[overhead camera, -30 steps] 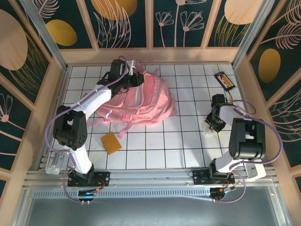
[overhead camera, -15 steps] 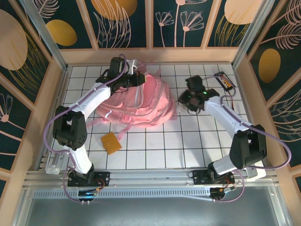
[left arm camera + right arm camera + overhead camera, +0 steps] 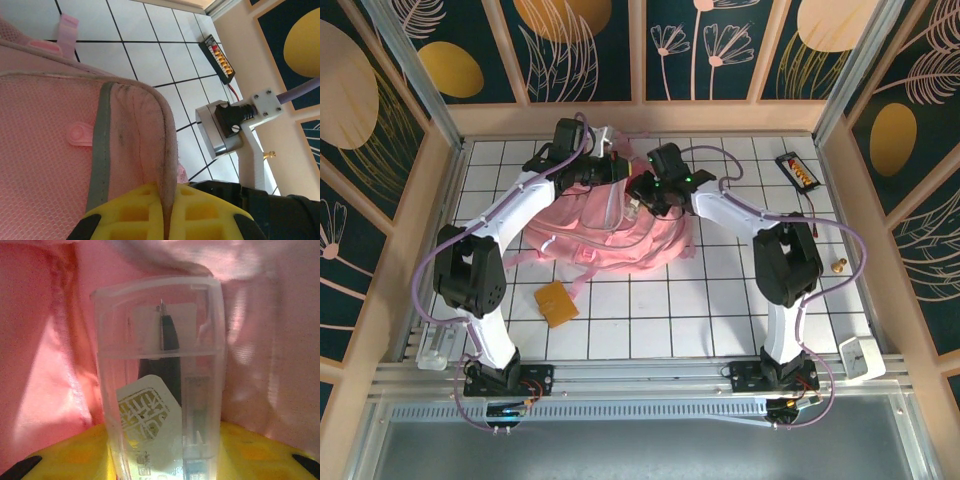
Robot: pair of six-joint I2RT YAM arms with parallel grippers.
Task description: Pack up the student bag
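Packing step: loading item into bag (image 3: 620, 238). Bag lying at 11 o'clock on table (image 3: 720, 300). Closed left gripper (image 3: 165, 212) pinching bag rim, holding mouth open. Half-open right gripper (image 3: 162, 460) clamping clear case (image 3: 160, 365) (pens inside) at mouth. Next move needing deeper push, then release.

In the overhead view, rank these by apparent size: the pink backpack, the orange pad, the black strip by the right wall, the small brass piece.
Largest to smallest:
pink backpack
orange pad
black strip
brass piece
Pad and strip look similar in length; the pad is wider.
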